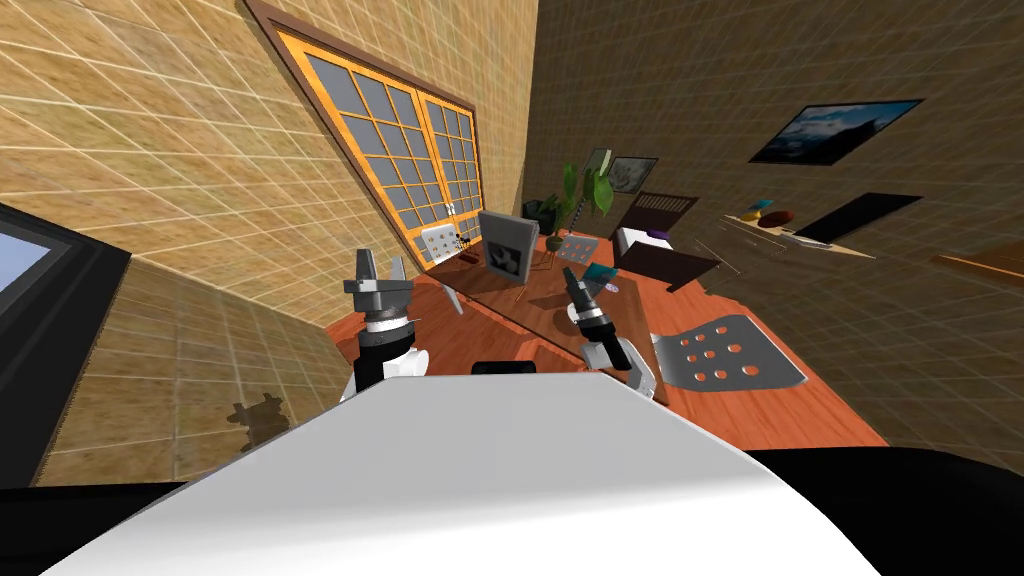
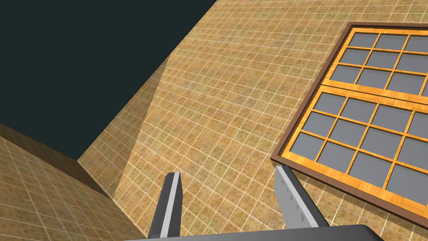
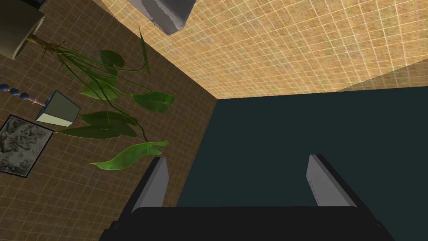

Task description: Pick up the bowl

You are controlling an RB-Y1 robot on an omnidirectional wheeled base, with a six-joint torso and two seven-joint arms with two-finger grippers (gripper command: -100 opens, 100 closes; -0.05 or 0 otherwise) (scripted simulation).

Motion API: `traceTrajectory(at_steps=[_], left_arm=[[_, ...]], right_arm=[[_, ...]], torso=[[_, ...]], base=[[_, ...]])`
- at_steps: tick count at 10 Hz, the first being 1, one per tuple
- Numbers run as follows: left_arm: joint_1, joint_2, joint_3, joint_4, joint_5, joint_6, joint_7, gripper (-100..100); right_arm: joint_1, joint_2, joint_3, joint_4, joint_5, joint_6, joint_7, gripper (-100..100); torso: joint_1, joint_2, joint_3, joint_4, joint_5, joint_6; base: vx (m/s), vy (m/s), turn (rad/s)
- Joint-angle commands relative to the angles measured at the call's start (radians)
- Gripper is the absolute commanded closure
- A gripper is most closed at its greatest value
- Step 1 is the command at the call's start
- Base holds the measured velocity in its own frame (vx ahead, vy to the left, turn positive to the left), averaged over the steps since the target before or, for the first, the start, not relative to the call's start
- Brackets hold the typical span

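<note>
We are judging this to be the opening step: finding the bowl and lining up on it, with no reach begun. Both arms are hanging raised, only the right one over the near edge of the bench (image 1: 510,318). The left claw (image 1: 380,268) is pointing upward over the floor left of the bench, its fingers standing well apart and gripping nothing. The right claw (image 1: 570,276) is hovering over the middle of the bench, spread wide and likewise empty, and is aiming toward the plant (image 1: 583,190) at the bench's far end.

We are taking the bowl (image 1: 781,216) to be the small white rounded thing on the bench, close by the right claw. It is too small for us to be sure.

If that reading holds, the right claw is near it. The next move is calling for a reach of the right arm over the bench, and only then for an open claw coming down over the rim.

The perforated grey chair (image 1: 728,355), just right of the bench, is standing between us and the shelf. A dark low piece of furniture (image 1: 668,264) is sitting past the bench's right side. A grey upright box (image 1: 505,245) is standing on the bench's far half, clear of that path.
</note>
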Motion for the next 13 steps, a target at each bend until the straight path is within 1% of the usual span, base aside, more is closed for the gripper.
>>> traceTrajectory(at_steps=[1, 2, 3, 4, 5, 6, 7, 8, 9, 10, 11, 12, 13], left_arm=[[0.0, 0.0, 0.0, 0.0, 0.0, 0.0, 0.0, 0], [0.0, 0.0, 0.0, 0.0, 0.0, 0.0, 0.0, 0], [0.0, 0.0, 0.0, 0.0, 0.0, 0.0, 0.0, 0], [0.0, 0.0, 0.0, 0.0, 0.0, 0.0, 0.0, 0], [0.0, 0.0, 0.0, 0.0, 0.0, 0.0, 0.0, 0], [0.0, 0.0, 0.0, 0.0, 0.0, 0.0, 0.0, 0], [0.0, 0.0, 0.0, 0.0, 0.0, 0.0, 0.0, 0], [0.0, 0.0, 0.0, 0.0, 0.0, 0.0, 0.0, 0], [0.0, 0.0, 0.0, 0.0, 0.0, 0.0, 0.0, 0], [0.0, 0.0, 0.0, 0.0, 0.0, 0.0, 0.0, 0], [0.0, 0.0, 0.0, 0.0, 0.0, 0.0, 0.0, 0], [0.0, 0.0, 0.0, 0.0, 0.0, 0.0, 0.0, 0], [0.0, 0.0, 0.0, 0.0, 0.0, 0.0, 0.0, 0]], right_arm=[[-0.017, -0.05, 0.023, 0.022, 0.007, 0.02, 0.045, -100], [-0.032, -0.082, 0.044, 0.042, 0.012, 0.039, 0.071, -100], [-0.032, -0.101, 0.044, 0.042, 0.012, 0.039, 0.083, -100], [-0.047, -0.139, 0.066, 0.063, 0.016, 0.06, 0.117, -100], [-0.047, -0.148, 0.066, 0.063, 0.016, 0.06, 0.122, -100], [-0.063, -0.187, 0.09, 0.085, 0.021, 0.083, 0.16, -100], [-0.063, -0.195, 0.09, 0.085, 0.021, 0.083, 0.16, -100], [-0.079, -0.231, 0.116, 0.107, 0.025, 0.107, 0.198, -100], [-0.079, -0.242, 0.116, 0.107, 0.025, 0.107, 0.198, -100], [-0.094, -0.284, 0.143, 0.129, 0.029, 0.132, 0.236, -100], [-0.11, -0.314, 0.173, 0.151, 0.032, 0.159, 0.262, -100], [-0.11, -0.334, 0.173, 0.151, 0.032, 0.159, 0.272, -100], [-0.125, -0.373, 0.204, 0.173, 0.036, 0.187, 0.309, -100]], torso=[[0.0, 0.0, 0.0, 0.0, 0.0, 0.0], [0.0, 0.0, 0.0, 0.0, 0.0, -0.001], [0.0, 0.0, 0.0, 0.0, 0.0, -0.001], [0.0, 0.0, 0.0, 0.0, 0.0, 0.0], [0.0, 0.0, 0.0, 0.0, 0.0, -0.001], [0.0, 0.0, 0.0, 0.0, 0.0, 0.0], [0.0, 0.0, 0.0, 0.0, 0.0, 0.0], [-0.001, 0.0, 0.0, 0.0, 0.0, 0.0], [-0.001, 0.001, 0.0, 0.0, 0.0, 0.0], [-0.001, 0.0, 0.0, 0.0, 0.0, 0.0], [-0.001, 0.001, 0.0, 0.0, 0.0, 0.0], [-0.001, 0.001, 0.001, 0.0, 0.0, 0.0], [-0.001, 0.001, 0.001, 0.0, 0.0, 0.0]], base=[[-0.012, 0.004, 0.181], [-0.019, 0.001, 0.273], [-0.014, -0.005, 0.112], [-0.018, -0.002, 0.181], [-0.014, -0.004, 0.089], [-0.015, -0.001, 0.173], [-0.014, -0.007, 0.104], [-0.021, -0.006, 0.22], [-0.016, -0.01, 0.077], [-0.023, -0.01, 0.147], [-0.035, -0.012, 0.275], [-0.026, -0.016, 0.113], [-0.03, -0.018, 0.158]])
